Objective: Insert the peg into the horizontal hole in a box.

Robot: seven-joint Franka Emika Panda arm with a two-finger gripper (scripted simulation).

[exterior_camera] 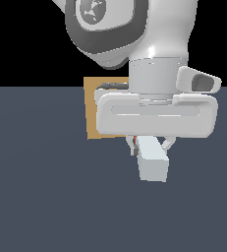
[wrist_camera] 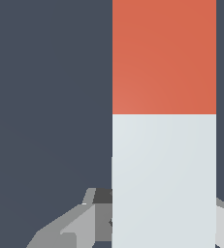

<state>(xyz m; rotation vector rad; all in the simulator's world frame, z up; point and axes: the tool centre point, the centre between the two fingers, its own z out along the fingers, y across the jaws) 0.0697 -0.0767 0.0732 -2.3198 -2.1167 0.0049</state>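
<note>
The long square white bar with a red-orange end sits clenched between the fingers, jutting from them toward six o'clock. The flat tan-orange square block stands behind, at ten o'clock from the bar, over the dark grey bench.

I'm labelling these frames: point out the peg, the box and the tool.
peg (wrist_camera: 164,160), wrist view, white part.
box (exterior_camera: 93,110), exterior view, visible tan face left of the tool.
tool (exterior_camera: 151,144), exterior view, between its fingertips.
</note>
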